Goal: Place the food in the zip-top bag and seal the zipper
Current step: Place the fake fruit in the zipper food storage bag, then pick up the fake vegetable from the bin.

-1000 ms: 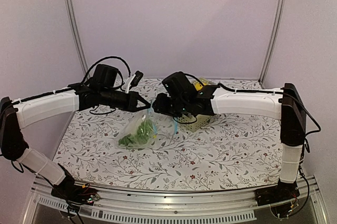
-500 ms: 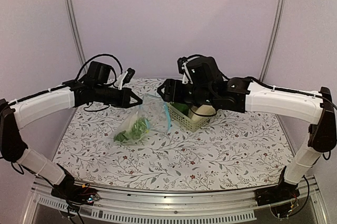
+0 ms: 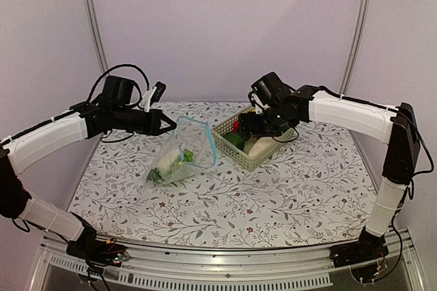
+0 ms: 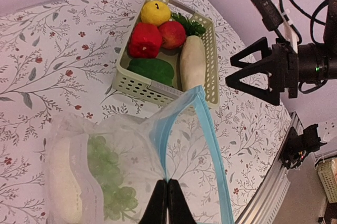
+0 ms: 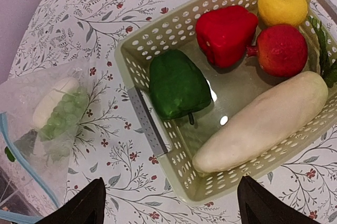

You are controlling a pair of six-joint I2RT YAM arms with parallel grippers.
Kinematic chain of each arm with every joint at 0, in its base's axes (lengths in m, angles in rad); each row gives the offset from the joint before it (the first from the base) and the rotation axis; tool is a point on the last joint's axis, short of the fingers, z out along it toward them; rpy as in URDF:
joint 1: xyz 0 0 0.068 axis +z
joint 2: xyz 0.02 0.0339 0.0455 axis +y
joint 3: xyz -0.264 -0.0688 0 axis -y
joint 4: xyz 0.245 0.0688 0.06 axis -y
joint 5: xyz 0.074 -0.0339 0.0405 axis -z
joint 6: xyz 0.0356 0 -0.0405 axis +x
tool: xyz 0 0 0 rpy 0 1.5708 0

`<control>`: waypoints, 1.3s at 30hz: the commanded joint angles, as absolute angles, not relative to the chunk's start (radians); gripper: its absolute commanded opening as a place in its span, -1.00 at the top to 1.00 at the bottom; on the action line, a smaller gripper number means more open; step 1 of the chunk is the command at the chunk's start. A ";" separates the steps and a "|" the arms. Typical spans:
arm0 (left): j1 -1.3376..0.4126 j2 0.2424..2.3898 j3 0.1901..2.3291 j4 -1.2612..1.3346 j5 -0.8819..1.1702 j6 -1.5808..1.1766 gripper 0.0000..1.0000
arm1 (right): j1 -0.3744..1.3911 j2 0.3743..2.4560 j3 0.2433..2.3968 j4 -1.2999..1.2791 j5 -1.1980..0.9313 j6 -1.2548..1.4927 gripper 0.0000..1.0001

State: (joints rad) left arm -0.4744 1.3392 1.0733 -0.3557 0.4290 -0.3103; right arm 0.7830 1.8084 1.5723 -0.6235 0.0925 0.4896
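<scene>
While the left gripper [image 3: 169,125] at centre left clamps tight on the lifted zip-top bag [image 3: 179,161] beside its blue zipper [image 3: 212,139], green food [image 4: 108,176] lies inside. Right of centre, the right gripper [image 3: 246,127] hangs with fingers spread wide above the basket [image 3: 254,162] with the radish [image 5: 263,124] and yellow apple [image 5: 282,3].

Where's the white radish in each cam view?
Top external: white radish right of centre, inside the pale green basket.
Left wrist: radish top centre, along the basket's right wall.
Right wrist: radish lower right, lying diagonally.
Shared landmark: that basket, holding it in all three.
</scene>
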 commanded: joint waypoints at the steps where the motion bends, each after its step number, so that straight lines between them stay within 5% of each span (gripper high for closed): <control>1: -0.462 1.329 1.096 -0.360 0.422 -0.295 1.00 | 0.732 1.869 1.617 -0.706 0.014 0.408 -0.74; 39: -0.462 1.333 1.095 -0.355 0.439 -0.304 1.00 | 0.690 2.348 1.974 -0.642 -0.023 0.400 -0.68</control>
